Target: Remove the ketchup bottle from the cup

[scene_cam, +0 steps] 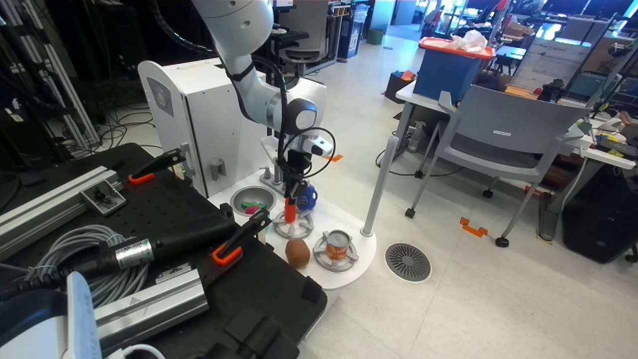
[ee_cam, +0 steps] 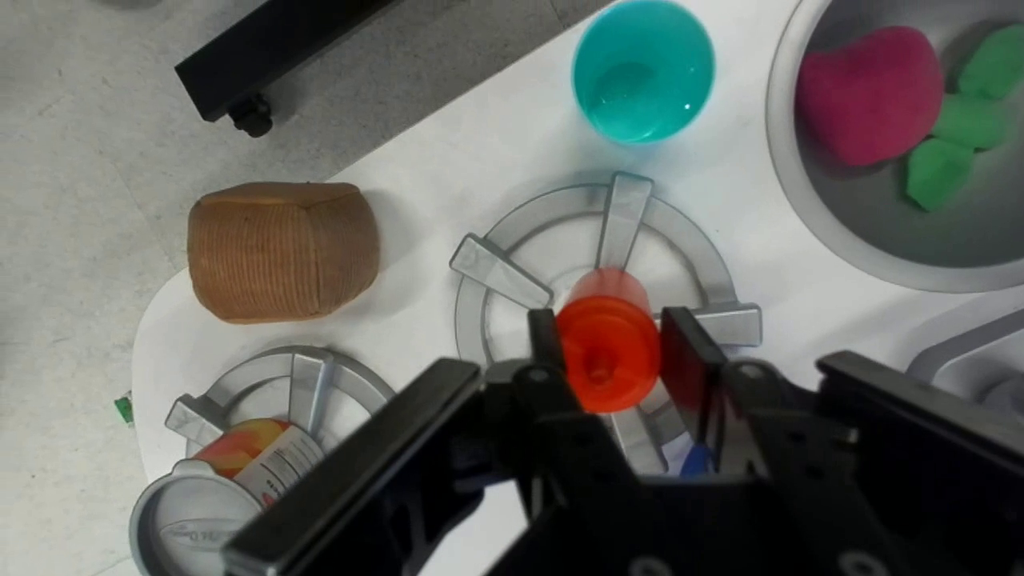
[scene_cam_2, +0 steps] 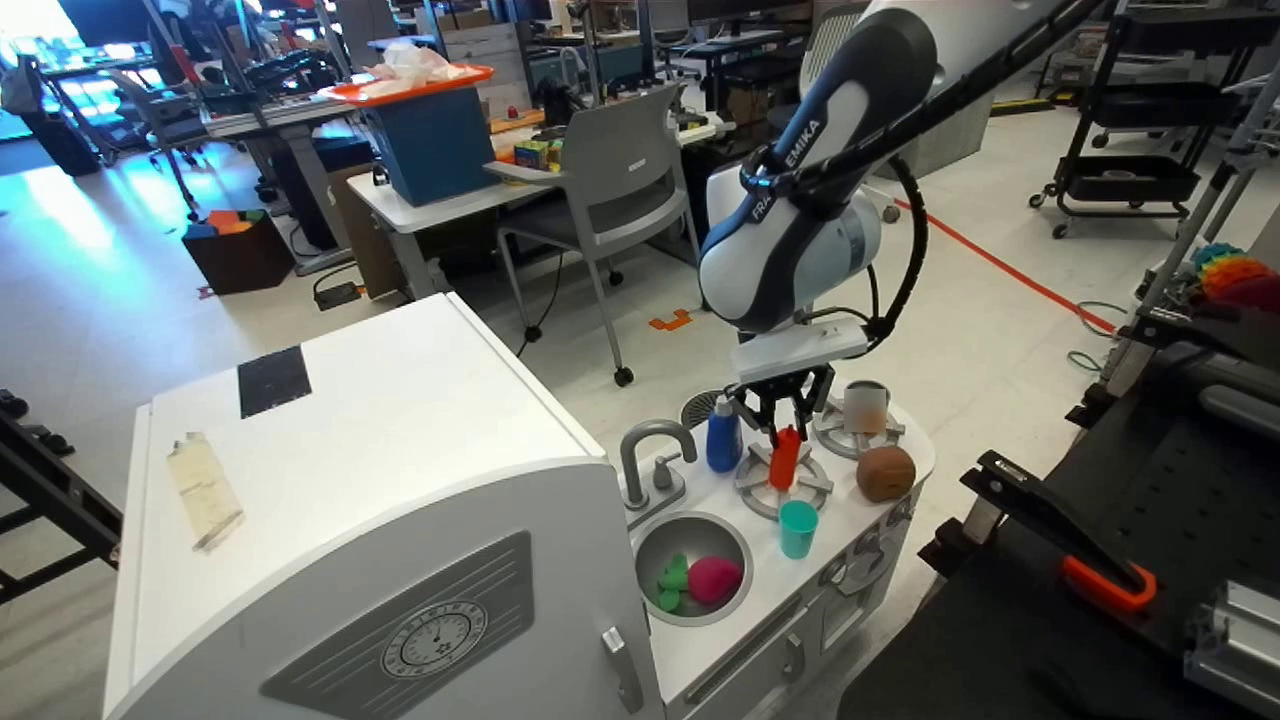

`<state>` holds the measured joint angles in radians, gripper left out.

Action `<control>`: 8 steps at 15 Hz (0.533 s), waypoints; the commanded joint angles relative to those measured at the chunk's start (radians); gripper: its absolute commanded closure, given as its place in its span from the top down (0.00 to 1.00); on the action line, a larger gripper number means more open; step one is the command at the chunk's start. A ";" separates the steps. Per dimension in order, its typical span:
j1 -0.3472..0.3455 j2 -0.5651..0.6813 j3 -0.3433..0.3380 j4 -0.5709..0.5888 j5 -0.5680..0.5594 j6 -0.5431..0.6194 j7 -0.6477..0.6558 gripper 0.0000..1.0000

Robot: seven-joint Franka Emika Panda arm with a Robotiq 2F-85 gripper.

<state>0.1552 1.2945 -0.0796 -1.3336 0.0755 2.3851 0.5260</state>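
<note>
Ketchup bottle (scene_cam: 289, 212) stands up straight in an exterior view, with its long way going up and down. The black gripper (scene_cam: 291, 199) is above it and hides its top. The bottle is over the middle of a gray burner (scene_cam: 294, 236); I can't tell if its bottom touches. A brown lump (scene_cam: 297, 253) and a can (scene_cam: 337, 243) are near.

In an exterior view, the bottle (scene_cam_2: 784, 462) is red and slim and almost straight up, with just a tiny lean. Its small end is at the top, in the gripper (scene_cam_2: 788, 436), and its wide end is down. A blue bottle (scene_cam_2: 723, 440) stands just beside the burner. A teal cup (scene_cam_2: 797, 530) stands near the burner too, and the bottle is out of it.

In the wrist view, the bottle (ee_cam: 608, 356) shows from the top. Its round end and little tip point up at us. Two fingers (ee_cam: 686, 344) pinch it, one on each side. The cup is open end up on the white counter (ee_cam: 488, 144). Near it, the sink (ee_cam: 896, 232) holds a pink thing (ee_cam: 870, 96) and green bits (ee_cam: 968, 120). The can stands on another burner (ee_cam: 310, 388), by the brown lump.
</note>
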 commanded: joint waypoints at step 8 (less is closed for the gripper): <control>-0.010 0.049 -0.021 0.070 0.022 -0.045 0.045 0.11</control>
<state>0.1467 1.3120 -0.1053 -1.3127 0.0785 2.3838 0.5615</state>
